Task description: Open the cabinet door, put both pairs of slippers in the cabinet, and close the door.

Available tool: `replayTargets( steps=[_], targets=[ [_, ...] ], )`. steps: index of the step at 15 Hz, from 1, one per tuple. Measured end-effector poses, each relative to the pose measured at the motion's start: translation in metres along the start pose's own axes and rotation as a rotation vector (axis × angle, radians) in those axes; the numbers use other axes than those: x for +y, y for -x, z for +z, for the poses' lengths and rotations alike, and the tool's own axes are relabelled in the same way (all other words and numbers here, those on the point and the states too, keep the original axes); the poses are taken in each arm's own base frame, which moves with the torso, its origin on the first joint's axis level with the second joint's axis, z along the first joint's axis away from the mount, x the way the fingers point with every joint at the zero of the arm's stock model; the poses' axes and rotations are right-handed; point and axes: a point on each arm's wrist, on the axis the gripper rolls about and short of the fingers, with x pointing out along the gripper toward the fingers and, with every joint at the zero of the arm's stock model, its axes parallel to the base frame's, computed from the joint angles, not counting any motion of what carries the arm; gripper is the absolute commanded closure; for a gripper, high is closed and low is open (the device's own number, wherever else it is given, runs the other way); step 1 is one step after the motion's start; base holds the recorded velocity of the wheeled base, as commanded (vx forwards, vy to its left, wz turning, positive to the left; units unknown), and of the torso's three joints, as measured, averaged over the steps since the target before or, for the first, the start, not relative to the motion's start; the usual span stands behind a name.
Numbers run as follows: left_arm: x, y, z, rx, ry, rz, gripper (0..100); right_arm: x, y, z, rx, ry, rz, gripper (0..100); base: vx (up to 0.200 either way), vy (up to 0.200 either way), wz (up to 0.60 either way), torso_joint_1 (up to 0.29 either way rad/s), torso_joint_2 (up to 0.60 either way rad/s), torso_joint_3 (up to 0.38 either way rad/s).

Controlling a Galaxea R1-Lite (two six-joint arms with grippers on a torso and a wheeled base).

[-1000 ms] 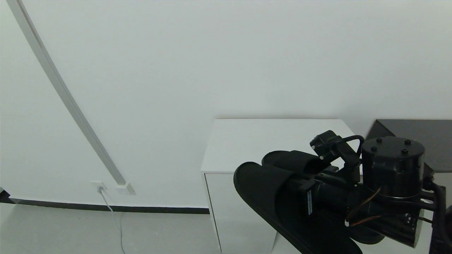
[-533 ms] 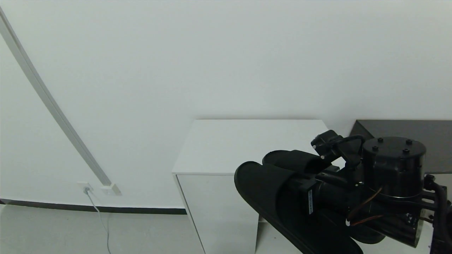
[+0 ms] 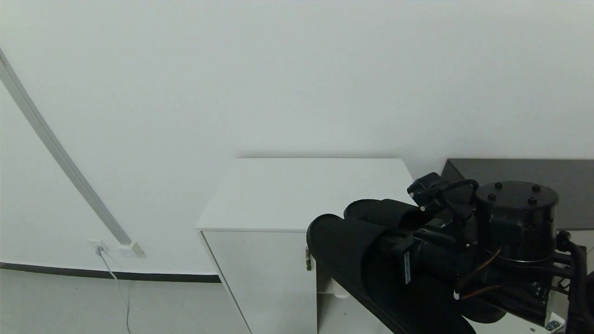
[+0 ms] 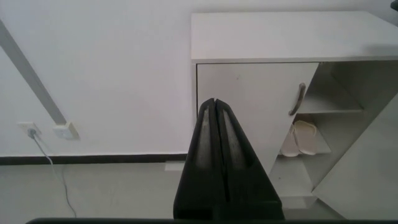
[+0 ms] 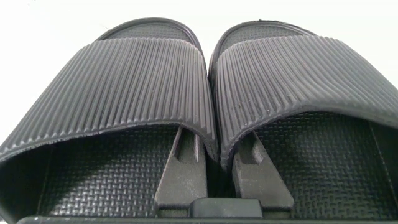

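**A:** Right, nearest first. What is the right end effector [image 5: 214,149] carrying?

**B:** The black slippers [image 5: 137,81]. It has one finger inside each, and they pinch the two inner walls together. The pair hangs in the air with its toes toward the cabinet [image 3: 301,195]. The left end effector [image 4: 215,109] grips nothing, and its fingers are pressed flat against each other.

**A:** And the cabinet itself?

**B:** One door [image 4: 367,168] is swung out, and the panel with the handle [image 4: 298,99] is shut. A light pair of slippers [image 4: 300,138] lies on a lower shelf, near its front edge.

**A:** So how should the black pair go in?

**B:** I'd square up to the opening first. Then carry the pair in level, between the shut panel's edge and the swung door, brushing neither. The shelf above [image 4: 333,112] looks the likely spot. Go deep toward its back edge and set the soles down before loosening the fingers. Then draw straight back so the straps don't snag. Only the inner walls are held, so the outer edges may droop, and slow is better.

**A:** What differs from a second ago?

**B:** The head camera has moved. The cabinet, wall trunking [image 3: 60,157] and socket [image 3: 97,246] all sit further left in the picture. A strip of the cabinet's open side now shows. The slippers keep their place in the grip.
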Motion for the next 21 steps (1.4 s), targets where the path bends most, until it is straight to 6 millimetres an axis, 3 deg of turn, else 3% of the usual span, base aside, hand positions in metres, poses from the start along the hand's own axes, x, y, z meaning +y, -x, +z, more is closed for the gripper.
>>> replayTargets(
  steps=[5,11,21],
  targets=[
    [0.0000,0.0000,0.0000,0.000,0.000,0.002,100,-0.0016,-0.0005,-0.0025,0.009,0.016,-0.005,100,0.000,0.000,0.00,0.000,0.00,0.000],
    [0.0000,0.0000,0.0000,0.000,0.000,0.002,100,-0.0022,-0.0004,-0.0057,0.020,0.023,-0.007,100,-0.200,0.000,0.00,0.001,0.01,0.002],
    [0.0000,0.0000,0.0000,0.000,0.000,0.002,100,-0.0025,-0.0004,-0.0063,0.023,0.023,-0.008,100,0.000,0.000,0.00,0.000,0.00,0.000]
  ],
)
